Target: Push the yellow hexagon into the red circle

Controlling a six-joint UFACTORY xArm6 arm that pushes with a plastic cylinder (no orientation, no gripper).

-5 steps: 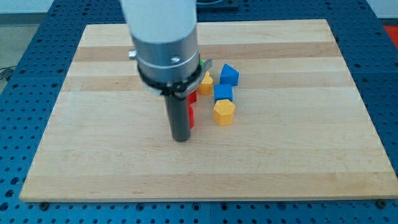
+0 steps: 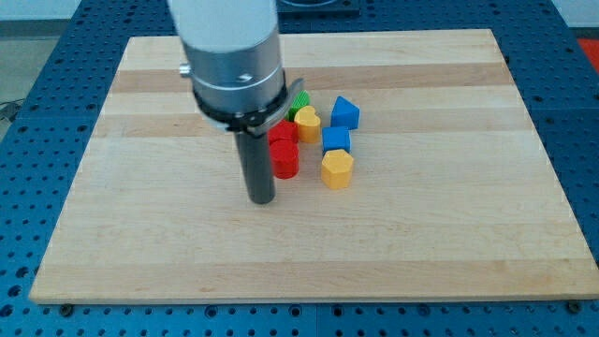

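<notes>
The yellow hexagon [image 2: 337,168] lies near the board's middle. The red circle, a short cylinder [image 2: 284,160], stands a block's width to the hexagon's left, apart from it. My tip [image 2: 261,198] rests on the board just left of and below the red circle, close to it; I cannot tell if they touch. The arm's grey body hides the blocks' upper left.
Another red block [image 2: 282,133] sits above the red circle. A yellow block [image 2: 308,123] and a green block [image 2: 299,102] lie above that. A blue cube [image 2: 336,139] sits above the hexagon, and a blue block [image 2: 344,112] beyond it. All rest on the wooden board [image 2: 449,225].
My tip has moved left and slightly up, uncovering the red circle and the red block above it. Both red blocks have moved up a little; the hexagon and the blue blocks have not visibly moved.
</notes>
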